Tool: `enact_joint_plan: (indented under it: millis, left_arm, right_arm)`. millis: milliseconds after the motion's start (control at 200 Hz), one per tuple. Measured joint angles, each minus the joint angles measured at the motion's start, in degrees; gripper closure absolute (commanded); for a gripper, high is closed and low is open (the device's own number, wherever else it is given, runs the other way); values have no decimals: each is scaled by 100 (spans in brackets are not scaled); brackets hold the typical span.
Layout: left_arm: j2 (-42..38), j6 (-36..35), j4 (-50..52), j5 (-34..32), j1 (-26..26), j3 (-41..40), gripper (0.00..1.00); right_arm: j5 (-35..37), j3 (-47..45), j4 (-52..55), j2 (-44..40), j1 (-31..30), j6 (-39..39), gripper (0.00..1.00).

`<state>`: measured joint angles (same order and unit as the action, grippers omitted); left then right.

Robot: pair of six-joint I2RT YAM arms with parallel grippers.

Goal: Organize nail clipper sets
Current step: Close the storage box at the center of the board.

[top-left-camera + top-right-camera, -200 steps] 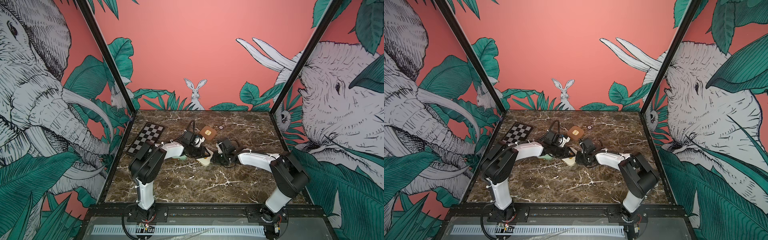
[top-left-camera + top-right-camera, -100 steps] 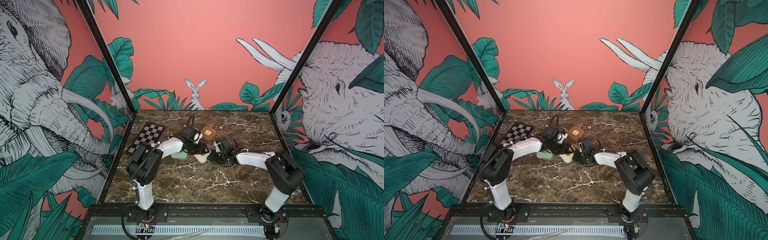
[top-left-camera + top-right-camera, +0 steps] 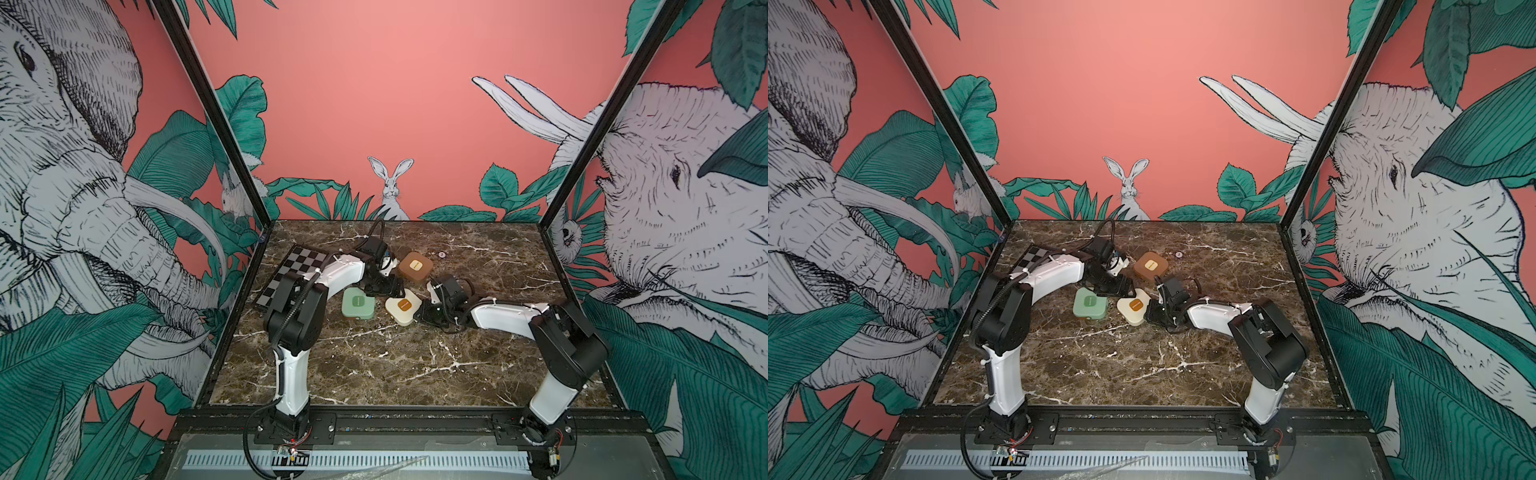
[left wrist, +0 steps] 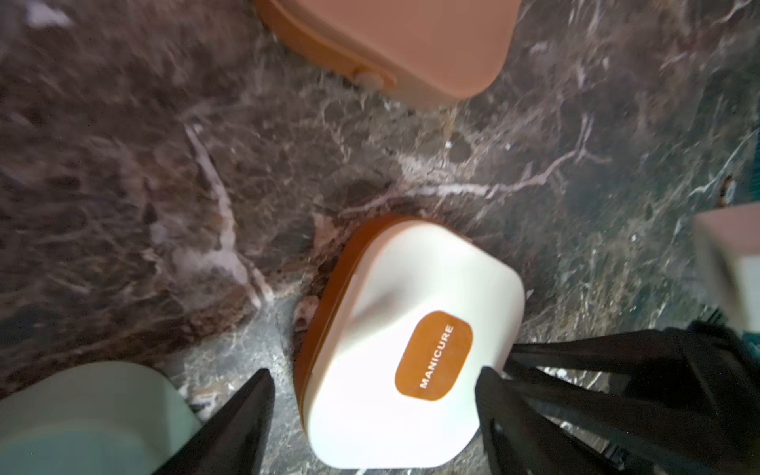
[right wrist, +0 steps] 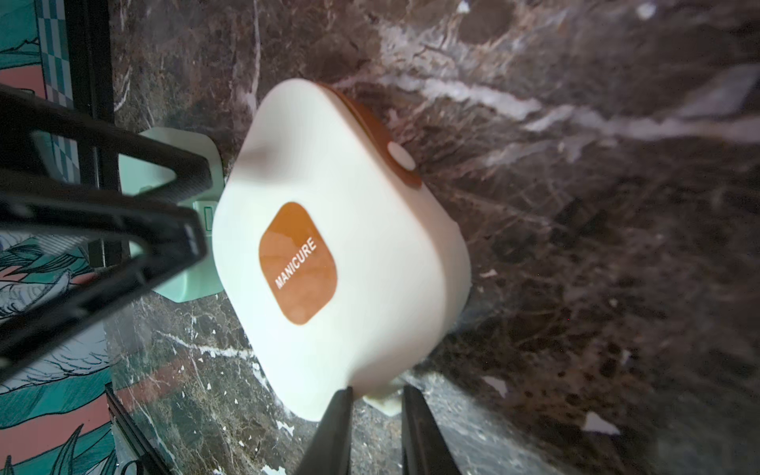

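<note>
Three closed cases lie mid-table in both top views: mint green (image 3: 358,303), cream (image 3: 403,306) and brown (image 3: 414,267). My left gripper (image 4: 374,395) is open, one finger (image 4: 255,411) on each side of the cream case (image 4: 411,349) with a gap to it. The mint case (image 4: 82,411) and brown case (image 4: 411,41) lie near it. My right gripper (image 5: 376,395) is shut on the near corner of the cream case (image 5: 337,255), with a small cream tab between its jaws. In a top view the right gripper (image 3: 424,311) sits at the case's right. No loose tools show.
A black-and-grey checkerboard (image 3: 291,274) lies at the left wall, partly under the left arm. A small round disc (image 3: 441,254) sits behind the brown case. Illustrated walls close in three sides of the marble table (image 3: 374,365).
My left gripper has opened wide and now straddles the cream case. The cream case has shifted slightly toward the back, and the mint case is more exposed. The right grip holds.
</note>
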<state>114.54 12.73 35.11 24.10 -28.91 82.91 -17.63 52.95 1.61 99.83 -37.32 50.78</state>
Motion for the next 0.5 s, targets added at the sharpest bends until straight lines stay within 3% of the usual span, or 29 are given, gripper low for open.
enact_joint_plan:
  millis: [110, 275, 500]
  left_arm:
    - [140, -140, 208, 66, -61, 0, 24]
    - [192, -247, 380, -83, -142, -28, 39]
    - [-42, -105, 221, -188, -184, -387, 44]
  right_arm:
    - [2, 94, 101, 39, 4, -50, 77]
    - [2, 136, 221, 46, 33, -127, 77]
    - [-37, 98, 208, 46, 98, -151, 75]
